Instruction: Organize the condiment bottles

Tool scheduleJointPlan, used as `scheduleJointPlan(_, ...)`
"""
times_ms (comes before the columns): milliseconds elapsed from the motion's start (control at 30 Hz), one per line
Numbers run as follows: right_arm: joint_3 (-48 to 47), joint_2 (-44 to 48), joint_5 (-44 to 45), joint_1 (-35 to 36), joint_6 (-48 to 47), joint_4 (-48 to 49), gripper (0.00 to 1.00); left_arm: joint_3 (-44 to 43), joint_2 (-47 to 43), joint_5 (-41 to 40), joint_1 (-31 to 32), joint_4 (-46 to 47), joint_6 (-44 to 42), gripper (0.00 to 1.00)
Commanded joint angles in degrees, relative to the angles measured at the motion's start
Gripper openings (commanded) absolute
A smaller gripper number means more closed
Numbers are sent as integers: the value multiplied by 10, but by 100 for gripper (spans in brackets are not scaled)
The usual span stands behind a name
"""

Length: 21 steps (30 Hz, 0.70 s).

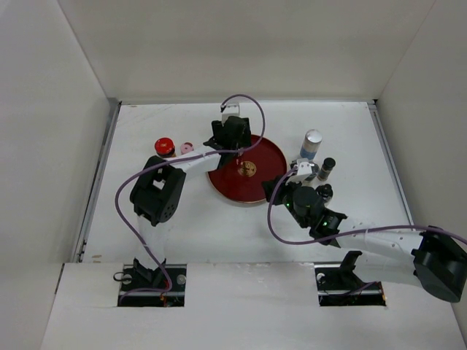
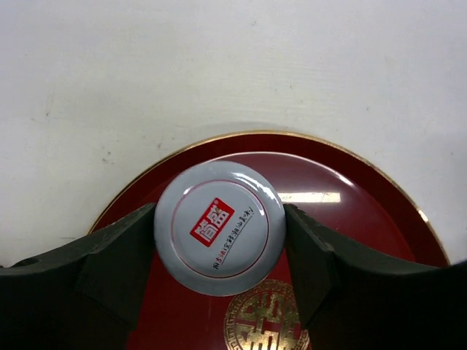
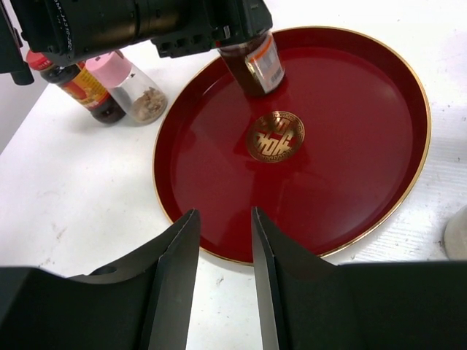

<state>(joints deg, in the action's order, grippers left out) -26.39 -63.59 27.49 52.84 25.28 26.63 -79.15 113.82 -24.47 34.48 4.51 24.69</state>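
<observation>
Left tool (image 2: 219,215) is opening around the silver-lidded jar (image 3: 255,65), a finger at each side of the lid. The jar looks to be standing on the red tray (image 3: 350,168) straight beneath the tool, though its base is hard to read. Right tool (image 3: 223,215) hovers over the tray's near rim, parted and empty, with the jar ahead of its tips. Ahead and left of it, the red-capped bottle (image 3: 73,84) and pink-capped shaker (image 3: 135,91) stand side by side on the surface (image 3: 73,204)

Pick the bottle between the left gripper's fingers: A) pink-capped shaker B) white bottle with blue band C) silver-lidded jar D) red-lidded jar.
C: the left gripper is opening around the silver-lidded jar at its lid, over the red tray.
</observation>
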Motion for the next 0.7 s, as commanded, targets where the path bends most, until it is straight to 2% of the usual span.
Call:
scheduleJointPlan(0, -2, 4, 9, -3, 4, 34, 41, -16, -39, -26, 5, 73, -21, 73)
scheduleJointPlan(67, -1, 3, 8, -5, 6, 35, 41, -4, -61, -29, 7, 82, -30, 82)
scheduleJointPlan(133, -1, 4, 7, -4, 5, 35, 42, 12, -90, -30, 9, 92, -32, 85)
scheduleJointPlan(233, -2, 4, 10, -5, 4, 35, 42, 49, -151, -35, 10, 95, -36, 86)
scheduleJointPlan(400, -2, 2, 10, -3, 4, 35, 43, 173, -258, -81, -8, 94, -20, 75)
scheduleJointPlan(533, -4, -13, 7, -4, 7, 38, 45, 241, -308, -78, -52, 67, 5, 60)
scheduleJointPlan(667, -11, -32, 10, -3, 3, 39, 47, 260, -323, -76, -74, 58, 7, 59)
